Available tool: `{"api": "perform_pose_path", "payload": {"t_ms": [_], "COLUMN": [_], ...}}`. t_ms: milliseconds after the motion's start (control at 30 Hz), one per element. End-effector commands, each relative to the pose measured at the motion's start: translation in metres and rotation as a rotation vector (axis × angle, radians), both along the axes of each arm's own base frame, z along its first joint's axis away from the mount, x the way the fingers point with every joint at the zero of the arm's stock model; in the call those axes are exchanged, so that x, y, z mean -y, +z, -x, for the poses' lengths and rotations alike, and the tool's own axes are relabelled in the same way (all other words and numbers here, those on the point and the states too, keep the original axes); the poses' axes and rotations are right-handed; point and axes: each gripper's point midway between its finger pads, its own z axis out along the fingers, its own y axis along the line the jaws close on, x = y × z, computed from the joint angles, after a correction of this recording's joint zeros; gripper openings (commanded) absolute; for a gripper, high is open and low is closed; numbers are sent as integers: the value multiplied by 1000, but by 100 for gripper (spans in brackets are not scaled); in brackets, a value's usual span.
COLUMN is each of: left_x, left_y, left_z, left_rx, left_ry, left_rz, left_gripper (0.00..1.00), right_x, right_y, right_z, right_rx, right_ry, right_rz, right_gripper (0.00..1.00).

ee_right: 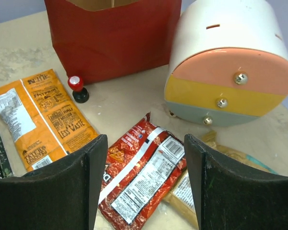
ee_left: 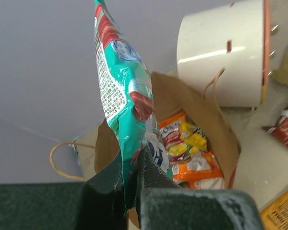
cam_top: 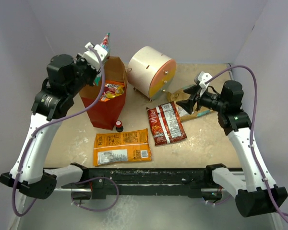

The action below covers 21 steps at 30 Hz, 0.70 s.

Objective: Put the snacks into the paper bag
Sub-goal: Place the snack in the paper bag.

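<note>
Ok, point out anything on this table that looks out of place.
A small red-knobbed object with a black base stands at the foot of the red paper bag, among the packets though no snack. The tan packet lies partly under the dark red packet.

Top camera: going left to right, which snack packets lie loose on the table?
orange packet → dark red packet → tan packet
</note>
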Motion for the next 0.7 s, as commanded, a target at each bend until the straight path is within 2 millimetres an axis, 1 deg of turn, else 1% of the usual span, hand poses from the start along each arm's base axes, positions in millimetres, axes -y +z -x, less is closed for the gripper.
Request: {"api": "perform_pose_path", "payload": {"t_ms": [0, 167, 333, 567, 633, 667], "left_x": [-24, -25, -20, -10, -6, -4], "left_y": [-15, -47, -76, -115, -127, -132], "left_z": [-29, -55, -72, -81, -81, -81], "left_rx": [21, -45, -96, -141, -148, -150], "left_ry": [110, 106, 80, 42, 19, 10], "left_rz": [-88, -110, -110, -108, -99, -95], "left_gripper": [0, 0, 0, 0, 7, 9], "right_x": [11, 14, 17, 21, 22, 22], "right_y": [12, 11, 10, 8, 6, 5], "right_z": [-3, -5, -6, -10, -12, -13], "right_rx": [84, 91, 91, 95, 94, 98], "right_ry": [-51, -66, -74, -93, -97, -98], "right_rz": [17, 18, 18, 24, 33, 41], "right_gripper": [68, 68, 68, 69, 70, 70]}}
